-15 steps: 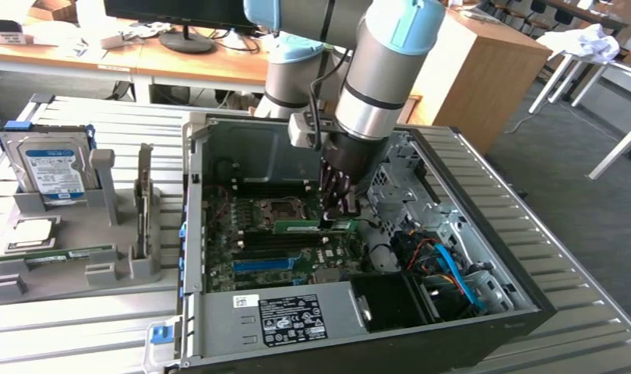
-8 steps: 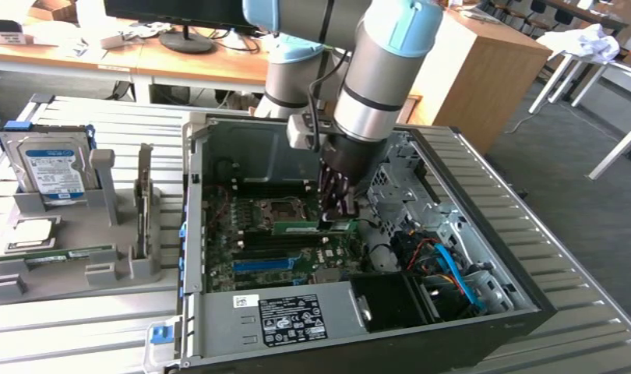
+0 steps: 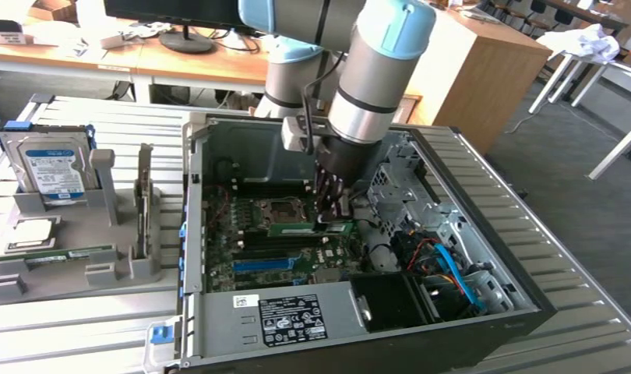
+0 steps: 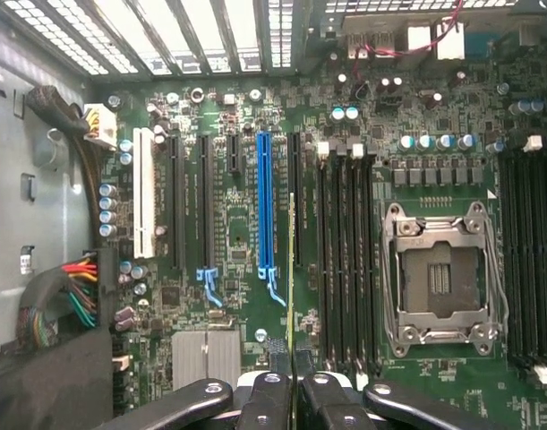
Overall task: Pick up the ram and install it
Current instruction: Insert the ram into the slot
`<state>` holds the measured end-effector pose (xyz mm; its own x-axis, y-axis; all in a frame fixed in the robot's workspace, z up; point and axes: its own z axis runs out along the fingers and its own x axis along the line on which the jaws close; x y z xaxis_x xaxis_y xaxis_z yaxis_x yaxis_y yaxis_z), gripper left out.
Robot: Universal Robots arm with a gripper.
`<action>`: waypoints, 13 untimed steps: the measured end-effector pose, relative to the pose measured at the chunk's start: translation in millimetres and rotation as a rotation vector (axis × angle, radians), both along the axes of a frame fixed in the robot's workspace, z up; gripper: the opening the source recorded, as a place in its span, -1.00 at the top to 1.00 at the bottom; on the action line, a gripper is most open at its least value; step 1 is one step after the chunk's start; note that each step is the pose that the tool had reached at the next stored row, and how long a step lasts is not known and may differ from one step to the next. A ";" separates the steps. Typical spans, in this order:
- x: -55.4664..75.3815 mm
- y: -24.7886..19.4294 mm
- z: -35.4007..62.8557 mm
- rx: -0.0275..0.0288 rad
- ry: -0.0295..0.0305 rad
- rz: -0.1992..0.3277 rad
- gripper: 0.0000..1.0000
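**Pincer state.** The pincer point(image 4: 294, 363) is clamped on the ram point(image 4: 292, 269). In the wrist view you see the stick edge-on, as a thin green-gold line running out from between the two fingers point(image 4: 275, 381). One finger lies on each flat face.

**Location of the ram.** The ram is held at the pincer tip, inside the open computer case point(image 3: 523, 280). It hangs over the motherboard point(image 4: 237, 233). In the exterior view the pincer point(image 3: 333, 209) stands upright, and the ram point(image 3: 313, 228) lies along its lower end, close above the board. To one side of the pincer runs the blue expansion slot point(image 4: 265, 202). To the other side lie the black memory slots point(image 4: 345, 260), and beyond them the processor socket point(image 4: 439, 278). You cannot tell from these views whether the lower edge touches a slot. Judge it as not yet seated.

**Handling properties (judgement).**
- Weight: light. It puts almost no load on the grip.
- Stiffness: rigid along its length, but thin and brittle. It will crack rather than flex.
- Surfaces: smooth faces carrying small chips. Expect the stick to pivot between the pads if the board pushes back off-centre.
- Fragile parts: the contact edge facing the board, and the chips on the faces.

**Where to hold.** Grip across the flat faces, near the middle of the upper long edge. Keep the pads off the contact edge and leave both short ends free.
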<state>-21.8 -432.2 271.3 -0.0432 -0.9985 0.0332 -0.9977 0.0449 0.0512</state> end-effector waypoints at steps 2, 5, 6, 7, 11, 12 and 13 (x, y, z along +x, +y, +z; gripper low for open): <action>-1.7 0.1 -0.9 -0.0001 0.0000 0.000 0.75; -3.7 0.0 -2.1 -0.0001 0.0001 0.000 0.75; -4.3 0.1 -2.6 0.0000 0.0000 0.000 0.75; -5.0 0.3 -3.0 -0.0002 0.0001 0.000 0.75; -9.6 0.8 -4.8 -0.0001 0.0000 0.000 0.75; -10.5 0.8 -5.1 -0.0002 0.0001 0.000 0.75; -11.1 0.9 -5.3 -0.0002 0.0001 0.000 0.75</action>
<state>-32.9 -431.3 265.9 -0.0431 -0.9985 0.0334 -0.9977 0.0448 0.0512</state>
